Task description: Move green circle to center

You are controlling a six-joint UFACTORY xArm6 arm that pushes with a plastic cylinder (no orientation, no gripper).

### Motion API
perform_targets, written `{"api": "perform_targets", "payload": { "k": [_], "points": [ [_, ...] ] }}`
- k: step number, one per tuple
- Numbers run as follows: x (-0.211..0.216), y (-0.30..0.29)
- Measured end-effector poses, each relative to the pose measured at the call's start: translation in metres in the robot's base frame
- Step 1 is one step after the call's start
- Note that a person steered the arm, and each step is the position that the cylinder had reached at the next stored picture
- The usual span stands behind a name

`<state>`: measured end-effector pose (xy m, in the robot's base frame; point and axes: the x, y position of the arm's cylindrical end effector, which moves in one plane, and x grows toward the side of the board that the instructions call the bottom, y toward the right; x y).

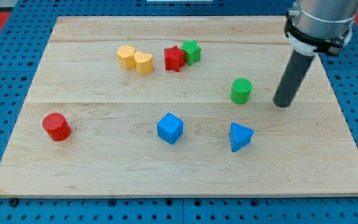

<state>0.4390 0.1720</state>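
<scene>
So the green circle (241,91) is sitting right of the middle of the desk (104,180), upright, and as far as I can judge it's not at center yet, so the main job looks undone. My tip (283,103) is just to the right of it, close but with a visible strip of wood between us, so no contact at this point. No claw on this rig btw, just a plain rod, so there's nothing to open or close and nothing gripped. Being on the right side seems like a decent setup to me: a push toward the left should slide the circle into the open patch in the middle. Nearer than the circle are the blue triangle-ish block (240,136) and, left of that, the blue cube (169,128), both apart from it. On the far side there's the green star (191,51) touching the red star (174,58), then the yellow heart (143,63) snug against another yellow block (126,56), can't quite call its shape. The red cylinder (56,126) is way off on the left. Nothing seems to block the path, though drifting nearward could bump the blue cube.
</scene>
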Motion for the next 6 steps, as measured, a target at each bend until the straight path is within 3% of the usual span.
{"api": "perform_targets", "payload": {
  "k": [4, 6],
  "points": [
    [-0.031, -0.098],
    [-0.029, -0.120]
  ]
}}
